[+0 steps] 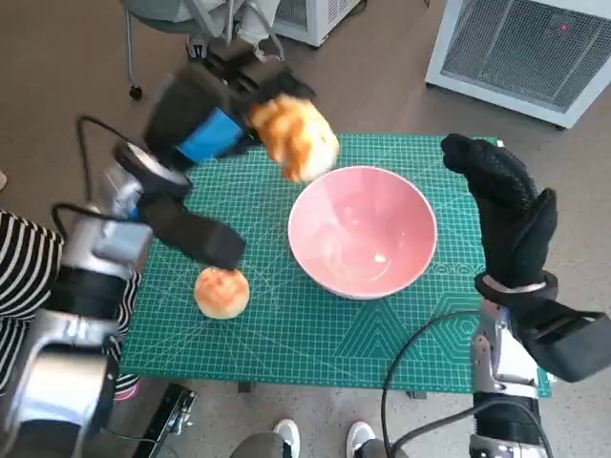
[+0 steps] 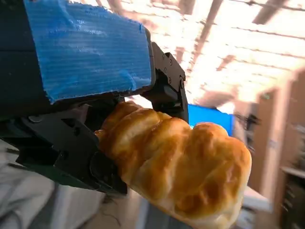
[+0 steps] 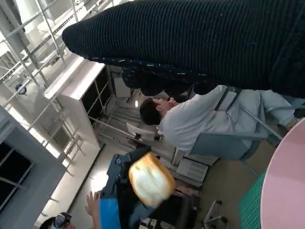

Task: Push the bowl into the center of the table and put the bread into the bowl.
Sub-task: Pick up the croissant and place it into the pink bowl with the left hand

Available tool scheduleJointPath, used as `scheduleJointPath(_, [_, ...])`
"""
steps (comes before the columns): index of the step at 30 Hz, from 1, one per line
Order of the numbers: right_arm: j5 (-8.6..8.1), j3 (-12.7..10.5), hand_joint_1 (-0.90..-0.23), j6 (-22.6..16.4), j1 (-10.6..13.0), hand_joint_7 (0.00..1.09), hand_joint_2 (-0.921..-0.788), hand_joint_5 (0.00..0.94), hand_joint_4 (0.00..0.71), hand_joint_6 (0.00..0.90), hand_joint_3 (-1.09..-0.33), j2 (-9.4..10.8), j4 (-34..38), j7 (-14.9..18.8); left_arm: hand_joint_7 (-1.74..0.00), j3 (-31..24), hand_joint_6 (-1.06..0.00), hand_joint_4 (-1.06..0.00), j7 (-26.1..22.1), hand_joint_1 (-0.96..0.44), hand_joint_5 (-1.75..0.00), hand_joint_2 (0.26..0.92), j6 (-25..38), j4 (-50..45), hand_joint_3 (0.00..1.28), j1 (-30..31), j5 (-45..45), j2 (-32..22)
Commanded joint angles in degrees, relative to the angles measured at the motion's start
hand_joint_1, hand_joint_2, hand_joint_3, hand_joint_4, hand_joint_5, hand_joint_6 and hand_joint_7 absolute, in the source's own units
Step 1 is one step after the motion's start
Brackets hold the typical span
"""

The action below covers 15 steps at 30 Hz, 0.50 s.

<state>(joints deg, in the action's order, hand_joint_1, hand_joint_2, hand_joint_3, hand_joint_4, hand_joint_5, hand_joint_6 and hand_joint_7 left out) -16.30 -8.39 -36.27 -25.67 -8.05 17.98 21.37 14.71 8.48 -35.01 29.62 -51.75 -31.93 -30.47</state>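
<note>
Floor (image 1: 382, 67) of brownish grey surrounds a small table covered by a green cutting mat (image 1: 315, 324) with a printed grid. Beyond the far edge stand a white ventilated cabinet (image 1: 520, 52) and the legs of a chair (image 1: 181, 29); a striped sleeve (image 1: 24, 277) shows at the left edge, and two shoes (image 1: 320, 437) at the near edge. In the right wrist view a person in a pale top (image 3: 200, 119) sits on that chair, with white shelving behind.

Near the mat's middle, slightly right, stands the pink bowl (image 1: 363, 231) — upright, with nothing in it but a few pale glints on its inner wall.

The left hand (image 1: 205, 119) is raised over the mat's far left part and grips the bread (image 1: 296, 135), a golden, braided loaf. In the left wrist view its black fingers (image 2: 167, 86) clamp around the loaf's near end, and the rest juts out free beyond them. From the head view the loaf hangs just beside the bowl's far left rim, not inside it.

The right hand (image 1: 506, 205) in its knitted glove hovers by the bowl's right side, fingers extended and holding nothing; it does not touch the rim.

A round bun (image 1: 221, 291) lies on the mat left of the bowl — apart from both hands.
</note>
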Motion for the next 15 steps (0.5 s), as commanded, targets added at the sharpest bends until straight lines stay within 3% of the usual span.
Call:
scheduleJointPath(1, [-0.67, 0.1, -0.689, 1.0, 1.4, 0.33, -0.921, 0.0, 0.196, 0.136, -0.71, 0.4, -0.3, 0.3, -1.13, 1.7, -0.68, -0.75, -2.3, 0.0, -1.07, 0.919, 0.1, -2.1, 0.02, 1.2, -1.3, 1.8])
scheduleJointPath(10, [-0.34, 0.2, -0.688, 1.0, 1.6, 0.33, -0.921, 0.0, 0.195, 0.129, -0.71, 0.8, -0.2, 0.2, -1.24, 6.7, -0.6, -0.67, -3.5, 0.0, -1.14, 0.921, -4.0, 8.1, 0.09, -2.0, -3.8, 6.6])
scheduleJointPath(15, [-0.22, 0.1, -0.688, 1.0, 1.6, 0.33, -0.921, 0.0, 0.194, 0.127, -0.71, 0.9, -0.1, 0.1, -1.33, 8.2, -0.52, -0.56, -5.6, 0.0, -1.24, 0.921, -5.2, 13.9, 0.17, -4.2, -3.3, 9.2])
